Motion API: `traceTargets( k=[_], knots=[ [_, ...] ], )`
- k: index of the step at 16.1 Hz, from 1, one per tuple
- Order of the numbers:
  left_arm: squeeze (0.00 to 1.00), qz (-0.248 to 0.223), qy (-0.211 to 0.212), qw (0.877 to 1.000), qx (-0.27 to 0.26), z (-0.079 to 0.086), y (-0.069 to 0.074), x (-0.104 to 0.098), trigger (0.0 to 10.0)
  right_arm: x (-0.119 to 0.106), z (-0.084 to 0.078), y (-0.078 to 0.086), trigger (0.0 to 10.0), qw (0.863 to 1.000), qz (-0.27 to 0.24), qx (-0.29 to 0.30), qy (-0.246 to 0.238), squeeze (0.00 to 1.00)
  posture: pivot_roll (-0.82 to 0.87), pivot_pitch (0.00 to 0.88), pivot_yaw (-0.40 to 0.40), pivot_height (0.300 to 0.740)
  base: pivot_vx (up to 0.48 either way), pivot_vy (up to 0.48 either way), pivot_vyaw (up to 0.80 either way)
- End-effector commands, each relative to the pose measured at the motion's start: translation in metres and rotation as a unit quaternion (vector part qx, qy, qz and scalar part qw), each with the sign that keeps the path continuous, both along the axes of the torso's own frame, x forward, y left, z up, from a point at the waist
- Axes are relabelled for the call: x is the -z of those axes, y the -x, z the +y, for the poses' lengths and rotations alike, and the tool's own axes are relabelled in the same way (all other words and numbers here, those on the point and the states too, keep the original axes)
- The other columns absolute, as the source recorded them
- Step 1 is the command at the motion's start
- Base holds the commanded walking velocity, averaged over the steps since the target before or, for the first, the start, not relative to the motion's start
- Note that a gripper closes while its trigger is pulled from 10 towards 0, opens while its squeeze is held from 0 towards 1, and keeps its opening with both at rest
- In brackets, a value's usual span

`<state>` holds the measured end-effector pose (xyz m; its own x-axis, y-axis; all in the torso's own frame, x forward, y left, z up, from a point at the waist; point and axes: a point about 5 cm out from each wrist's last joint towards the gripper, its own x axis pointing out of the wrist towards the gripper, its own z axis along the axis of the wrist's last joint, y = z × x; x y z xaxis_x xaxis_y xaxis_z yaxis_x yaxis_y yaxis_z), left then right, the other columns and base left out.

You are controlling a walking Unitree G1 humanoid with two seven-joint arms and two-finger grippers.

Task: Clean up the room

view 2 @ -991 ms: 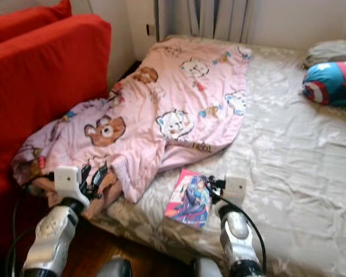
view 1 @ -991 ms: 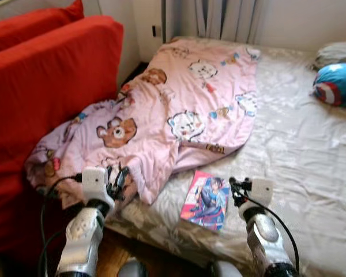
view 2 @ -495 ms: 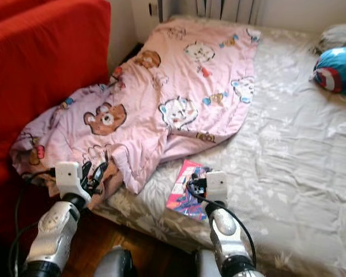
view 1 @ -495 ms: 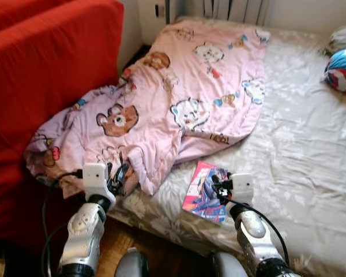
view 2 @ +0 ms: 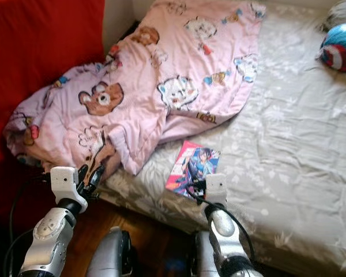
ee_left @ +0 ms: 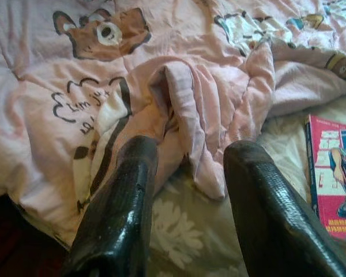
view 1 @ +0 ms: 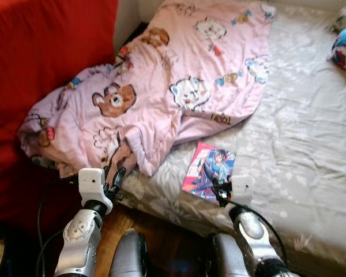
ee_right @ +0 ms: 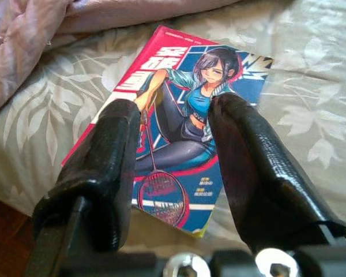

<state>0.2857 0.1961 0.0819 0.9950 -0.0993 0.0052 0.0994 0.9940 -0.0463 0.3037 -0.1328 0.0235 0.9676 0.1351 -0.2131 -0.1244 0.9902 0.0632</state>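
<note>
Bed edge: comic book, bare sheet beyond

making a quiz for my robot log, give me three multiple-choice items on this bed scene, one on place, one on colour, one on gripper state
1. Where does the comic book lie?
A. on the bed sheet near its edge
B. on the floor
C. on the sofa

2. What colour is the sofa?
A. blue
B. red
C. green

3. How is the right gripper?
A. shut on the quilt
B. shut on the book
C. open above the book

Answers:
1 A, it rests on the sheet beside the pink quilt.
2 B, plainly red.
3 C, the fingers are spread with the cover between them.
</note>
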Motion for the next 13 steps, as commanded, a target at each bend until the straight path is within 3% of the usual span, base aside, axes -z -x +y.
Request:
traceTargets(
  k=[1, 6, 13],
  knots=[
    [0.0, 0.008, 0.002, 1.0, -0.004, 0.002, 0.003, 0.002, 10.0, 0.006, 0.001, 0.003, 10.0, 1.0, 0.021, 0.006, -0.01, 0.0, 0.06, 0.318, 0.026, 0.63, 0.0, 0.0, 0.0],
    [0.0, 0.007, -0.002, 1.0, -0.007, 0.005, 0.01, -0.002, 10.0, 0.008, 0.004, -0.001, 10.0, 0.998, 0.049, 0.016, -0.03, 0.0, 0.1, 0.346, 0.039, 0.63, 0.0, 0.0, 0.0],
    [0.0, 0.015, -0.008, 1.0, -0.005, 0.006, 0.016, -0.002, 10.0, 0.006, 0.003, -0.007, 10.0, 0.998, 0.065, 0.026, -0.006, 0.0, 0.11, 0.353, 0.051, 0.605, 0.0, 0.0, 0.0]
  ],
)
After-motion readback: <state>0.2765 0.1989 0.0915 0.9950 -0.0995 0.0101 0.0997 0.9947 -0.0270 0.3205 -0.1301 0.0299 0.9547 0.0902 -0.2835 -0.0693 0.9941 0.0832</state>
